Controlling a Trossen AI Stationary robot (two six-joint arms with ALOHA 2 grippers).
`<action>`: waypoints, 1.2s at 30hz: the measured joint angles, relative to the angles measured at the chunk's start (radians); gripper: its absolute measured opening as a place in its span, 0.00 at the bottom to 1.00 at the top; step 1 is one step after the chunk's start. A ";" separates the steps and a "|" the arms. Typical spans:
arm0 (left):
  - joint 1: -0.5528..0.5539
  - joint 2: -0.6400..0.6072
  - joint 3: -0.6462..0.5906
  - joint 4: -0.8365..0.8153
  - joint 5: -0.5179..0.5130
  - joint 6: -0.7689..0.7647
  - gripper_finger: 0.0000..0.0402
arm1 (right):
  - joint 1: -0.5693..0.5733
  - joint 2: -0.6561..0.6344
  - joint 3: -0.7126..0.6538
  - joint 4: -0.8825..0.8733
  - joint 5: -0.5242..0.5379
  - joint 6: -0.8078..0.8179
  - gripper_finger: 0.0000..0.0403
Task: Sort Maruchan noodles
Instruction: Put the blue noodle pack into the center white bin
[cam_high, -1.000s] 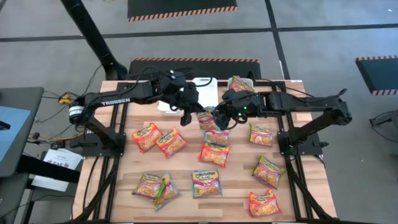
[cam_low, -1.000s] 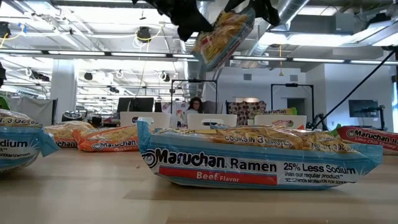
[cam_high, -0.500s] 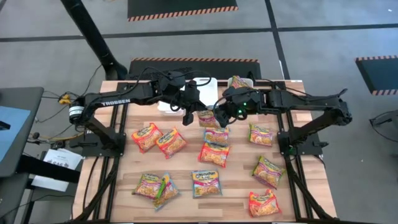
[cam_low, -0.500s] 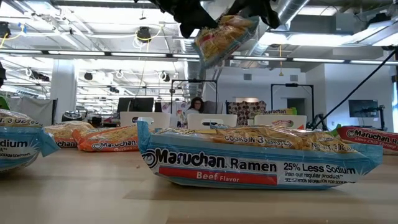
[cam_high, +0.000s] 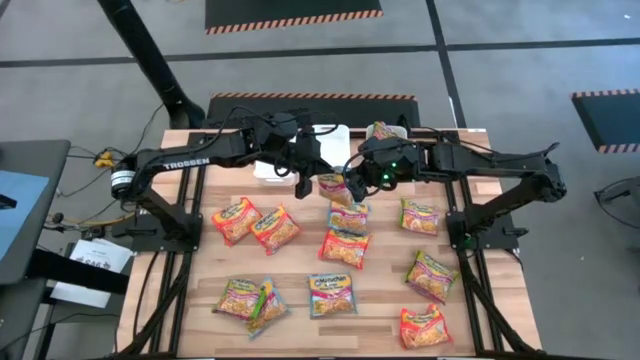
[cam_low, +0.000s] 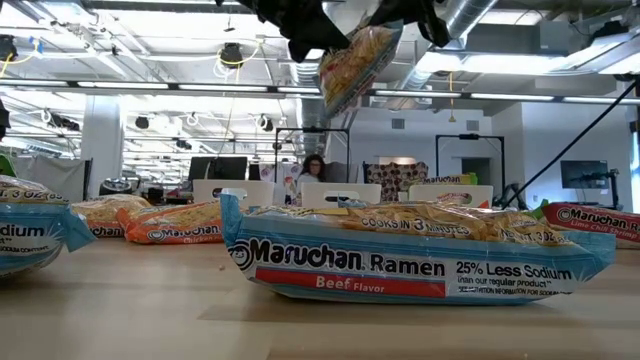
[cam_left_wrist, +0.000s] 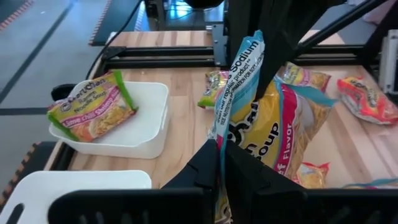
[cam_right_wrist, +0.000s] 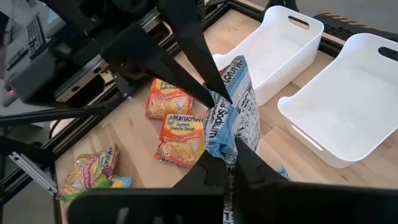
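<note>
One Maruchan noodles packet (cam_high: 335, 187), yellow with blue edges, hangs in the air over the table's far middle, high in the low view (cam_low: 355, 60). My left gripper (cam_high: 305, 180) is shut on it from the left and my right gripper (cam_high: 358, 180) from the right. Several more packets (cam_high: 343, 247) lie flat on the wooden table. A green-pink packet (cam_left_wrist: 92, 113) leans on its lower edge in a white bin (cam_left_wrist: 152, 121) at the far edge. My left gripper pinches the packet's blue sealed edge (cam_left_wrist: 219, 134) between its two fingers, coming from the table's left and slanting down. The packet stands on edge, clear of the table. My right gripper pinches the same blue edge (cam_right_wrist: 225, 146) between its two fingers, coming from the table's right and slanting down. The packet hangs between the two grippers, crumpled near the fingers.
Two more white bins (cam_right_wrist: 280, 43) (cam_right_wrist: 348, 106) stand side by side at the table's far edge. Packets lie scattered across the middle and near part of the table; a blue beef packet (cam_low: 420, 262) sits close to the low camera.
My right gripper has shut on the packet that my left gripper held up. Both arms have kept their place. The packet has tipped from a slant to a steeper, more upright stand between them.
</note>
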 joint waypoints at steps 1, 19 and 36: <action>0.002 0.000 0.000 0.000 0.010 0.007 0.02 | 0.000 0.000 0.000 0.000 -0.002 0.000 0.02; 0.046 -0.033 0.002 0.032 -0.038 -0.065 0.30 | -0.047 0.003 -0.001 -0.041 -0.010 0.005 0.02; 0.168 -0.174 0.002 -0.012 -0.038 -0.165 0.30 | -0.331 0.002 -0.001 0.004 -0.167 -0.333 0.03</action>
